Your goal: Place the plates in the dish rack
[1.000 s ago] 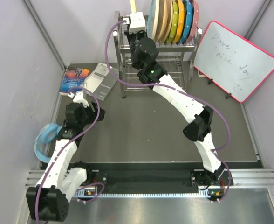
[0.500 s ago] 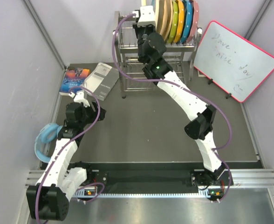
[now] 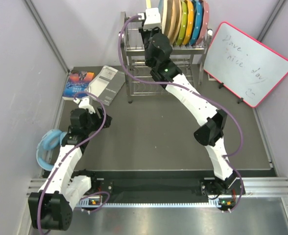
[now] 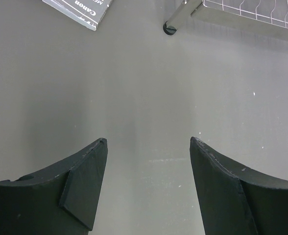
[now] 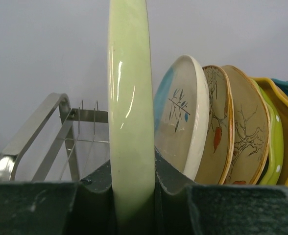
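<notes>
Only the right wrist view shows the right pincer (image 5: 132, 188) pinching a pale plate (image 5: 127, 98) beside 3 painted plates (image 5: 183, 127); the left pincer (image 4: 148, 147) hangs spread.

glossy glazed plates (image 5: 183, 122), shiny metal dish rack (image 5: 29, 134)

The whiteboard (image 3: 247, 61) carries faint handwriting that seems to read "Have a nice day", with a small smiley below. The grey booklet (image 4: 78, 10) shows "CANON", upside down in the left wrist view; its other lettering is cut off.
</notes>
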Controlling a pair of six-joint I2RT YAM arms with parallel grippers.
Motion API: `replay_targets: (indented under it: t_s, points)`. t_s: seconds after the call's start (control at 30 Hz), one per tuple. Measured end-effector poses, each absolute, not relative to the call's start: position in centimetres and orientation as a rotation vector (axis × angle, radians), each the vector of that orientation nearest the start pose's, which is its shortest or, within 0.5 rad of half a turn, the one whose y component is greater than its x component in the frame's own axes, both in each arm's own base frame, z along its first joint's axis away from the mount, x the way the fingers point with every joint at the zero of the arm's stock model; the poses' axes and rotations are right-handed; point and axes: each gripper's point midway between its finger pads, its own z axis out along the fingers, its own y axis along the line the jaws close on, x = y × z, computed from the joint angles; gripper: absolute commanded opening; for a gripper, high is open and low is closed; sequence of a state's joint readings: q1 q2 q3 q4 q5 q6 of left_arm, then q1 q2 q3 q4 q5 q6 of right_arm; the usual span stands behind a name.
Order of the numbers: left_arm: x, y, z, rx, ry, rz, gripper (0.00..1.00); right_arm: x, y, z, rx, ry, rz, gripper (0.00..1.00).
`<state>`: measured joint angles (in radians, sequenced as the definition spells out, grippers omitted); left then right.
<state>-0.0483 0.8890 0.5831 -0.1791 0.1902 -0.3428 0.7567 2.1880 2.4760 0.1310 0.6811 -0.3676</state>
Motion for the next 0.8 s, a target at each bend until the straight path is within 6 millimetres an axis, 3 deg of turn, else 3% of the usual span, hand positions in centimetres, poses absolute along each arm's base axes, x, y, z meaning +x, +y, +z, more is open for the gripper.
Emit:
replay_targets:
  t_s: [0.17,0.37,0.5,0.8]
  points:
    - [30.0,-6.1,15.1,-0.187,2.072,-0.436,0.73,52.0,31.7,49.3,-0.078,1.262,-0.057,0.00]
    - [30.1,-6.1,14.8,-0.189,2.081,-0.434,0.73,54.1,31.9,46.4,-0.092,1.304,-0.067,0.00]
    - [30.1,-6.1,14.4,-0.194,2.093,-0.431,0.73,55.1,31.7,46.0,-0.081,1.293,-0.046,0.00]
    - [30.2,-6.1,14.1,-0.196,2.102,-0.430,0.73,55.5,31.8,45.9,-0.074,1.279,-0.034,0.24]
